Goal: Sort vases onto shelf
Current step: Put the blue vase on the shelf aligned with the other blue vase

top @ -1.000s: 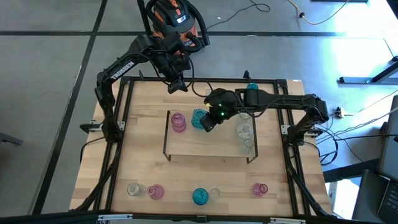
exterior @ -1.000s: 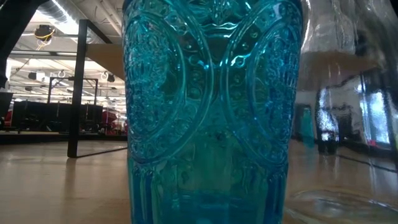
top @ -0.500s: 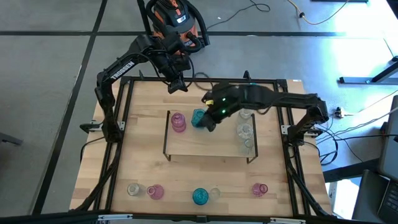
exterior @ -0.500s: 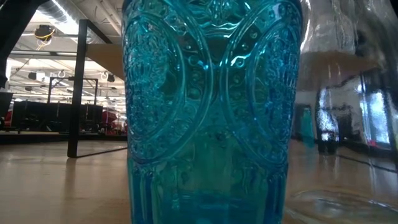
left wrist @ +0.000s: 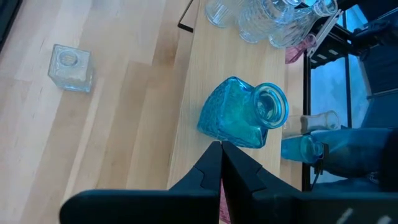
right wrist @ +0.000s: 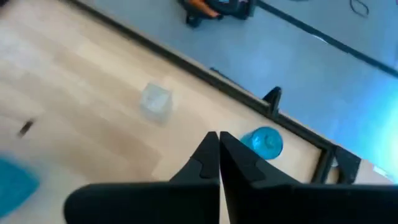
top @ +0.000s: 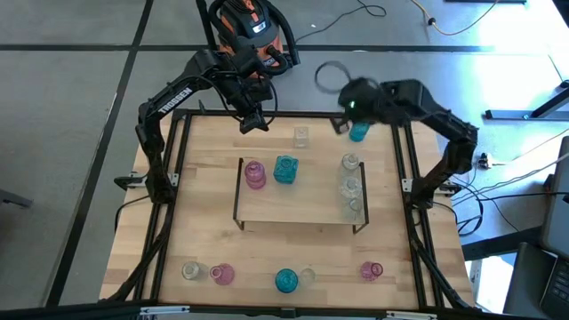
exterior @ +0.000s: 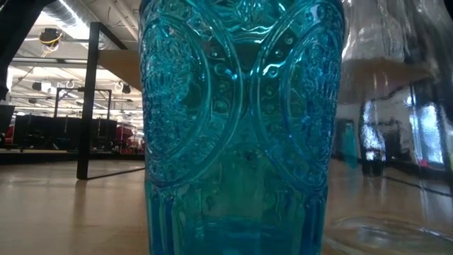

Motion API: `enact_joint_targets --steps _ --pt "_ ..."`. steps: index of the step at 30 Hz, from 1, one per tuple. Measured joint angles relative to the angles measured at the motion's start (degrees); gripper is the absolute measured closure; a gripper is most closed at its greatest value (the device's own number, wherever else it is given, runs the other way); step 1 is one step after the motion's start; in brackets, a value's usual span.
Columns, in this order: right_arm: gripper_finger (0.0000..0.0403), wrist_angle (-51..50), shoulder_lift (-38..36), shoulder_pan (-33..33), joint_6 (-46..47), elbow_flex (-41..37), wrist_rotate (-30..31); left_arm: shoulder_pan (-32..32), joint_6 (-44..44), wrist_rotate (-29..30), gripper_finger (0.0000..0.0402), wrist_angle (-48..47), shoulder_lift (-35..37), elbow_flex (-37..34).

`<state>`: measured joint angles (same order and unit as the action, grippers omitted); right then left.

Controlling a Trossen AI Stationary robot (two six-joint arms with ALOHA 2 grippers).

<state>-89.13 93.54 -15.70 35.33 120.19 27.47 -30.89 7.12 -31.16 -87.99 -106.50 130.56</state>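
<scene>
We found the table (top: 204,231) spread under both arms, and on it the low wooden shelf (top: 298,209), which already carried a pink vase (top: 255,174), a teal vase (top: 285,169) just beside it, and a row of clear vases (top: 350,187) along its right end. More vases stood loose along the table's near edge (one teal one sat so close to the low camera that it filled that view). Behind the shelf were a small clear square vase (top: 301,136) and a small teal vase (top: 358,132) at the far rail, both upright, necks pointing up. The right gripper (top: 340,125) hung at the far right corner, fingers clenched on nothing, with the small teal vase just beside it and slightly toward the table's right edge. The left gripper (top: 252,124) waited at the far left, likewise pinched shut and empty. We judged the right arm much the nearer to that teal vase, which looked like the next pick; the fingers would have to open first.
</scene>
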Motion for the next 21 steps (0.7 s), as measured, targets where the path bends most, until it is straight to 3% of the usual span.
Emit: enact_joint_targets --steps 3,9,15,18,21 --pt "0.0403 7.4 -3.6 -6.8 -3.7 -7.1 -3.7 0.0 0.6 0.0 0.0402 0.3 0.0 0.0" --pt "0.0391 11.1 -7.0 -21.4 -4.8 -24.1 -6.2 0.3 -0.1 0.0 0.0401 0.2 0.0 0.0" --pt "0.0303 26.9 -8.2 -33.3 -9.0 -40.1 -28.6 0.3 -1.1 0.0 0.0402 0.3 0.0 0.0" --pt "0.0247 29.5 -8.1 -35.0 -9.7 -44.2 -29.2 0.3 -2.4 0.2 0.0402 0.2 0.0 0.0" --pt "0.0204 28.5 -8.1 -34.9 -10.4 -45.0 -24.2 0.3 -2.6 0.2 0.0401 0.2 0.0 0.0"
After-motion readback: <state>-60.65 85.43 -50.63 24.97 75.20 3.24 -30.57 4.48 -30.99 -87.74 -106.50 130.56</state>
